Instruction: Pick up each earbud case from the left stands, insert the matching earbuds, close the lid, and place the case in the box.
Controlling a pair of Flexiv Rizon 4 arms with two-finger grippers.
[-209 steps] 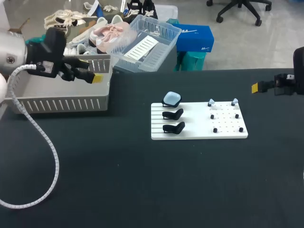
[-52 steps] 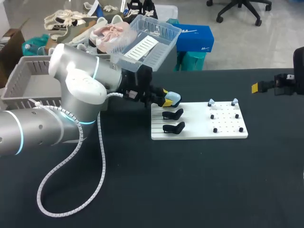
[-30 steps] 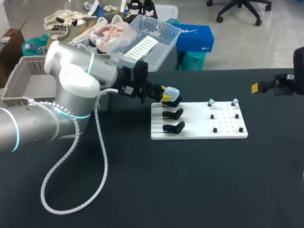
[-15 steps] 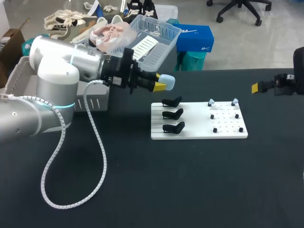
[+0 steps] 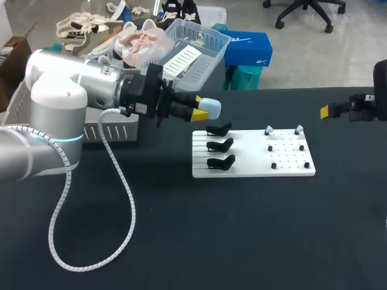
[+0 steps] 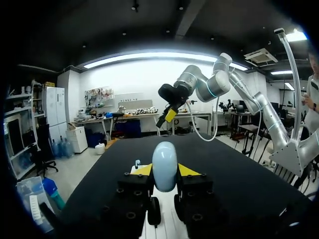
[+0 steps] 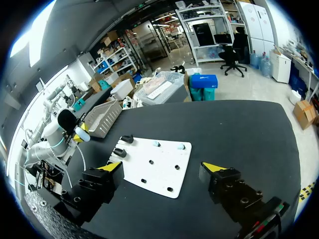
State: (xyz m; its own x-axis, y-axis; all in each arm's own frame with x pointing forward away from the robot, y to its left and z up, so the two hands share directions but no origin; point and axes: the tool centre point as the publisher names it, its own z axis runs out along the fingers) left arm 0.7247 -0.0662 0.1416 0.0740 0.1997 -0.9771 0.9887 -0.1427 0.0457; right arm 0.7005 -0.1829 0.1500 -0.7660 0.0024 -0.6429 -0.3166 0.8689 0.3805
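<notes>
Black table, left gripper clasping earbud case

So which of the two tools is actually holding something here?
The left tool, which is shut on the pale blue earbud case and holds it up off the stands; the right tool is open and empty.

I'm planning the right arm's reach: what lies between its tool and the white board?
Nothing: in the head view, only bare black tabletop separates the right tool from the flat white rectangular board.
</notes>
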